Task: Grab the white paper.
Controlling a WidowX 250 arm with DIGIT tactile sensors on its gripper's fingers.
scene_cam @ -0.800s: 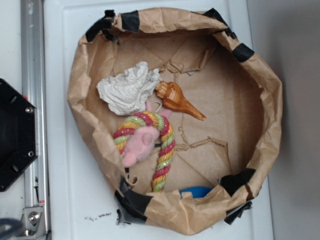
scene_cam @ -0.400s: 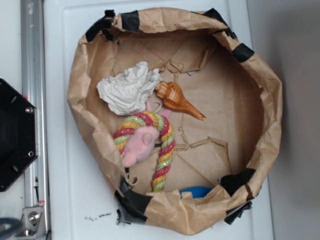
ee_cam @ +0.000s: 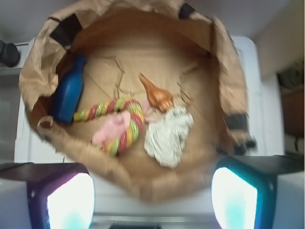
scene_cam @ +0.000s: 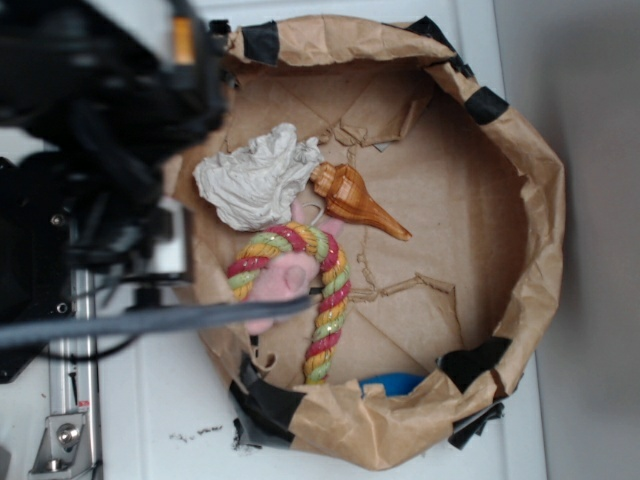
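Approach step, nothing grabbed yet. Gripper (ee_cam: 152, 198) spread wide, empty, above the near edge of the brown paper bag (ee_cam: 228, 71). White paper (ee_cam: 167, 135) inside, touching the amber shell (ee_cam: 156, 94). Next up: drop straight over the wad, then squeeze.

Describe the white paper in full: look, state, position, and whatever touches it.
The white paper is a crumpled off-white wad, tissue-like, with deep wrinkled folds. It lies loose on the floor of the brown paper bag, near one wall. The wide end of the amber shell touches it on one side, and the pink plush toy and its striped rope lie right beside it. Nothing grips it.
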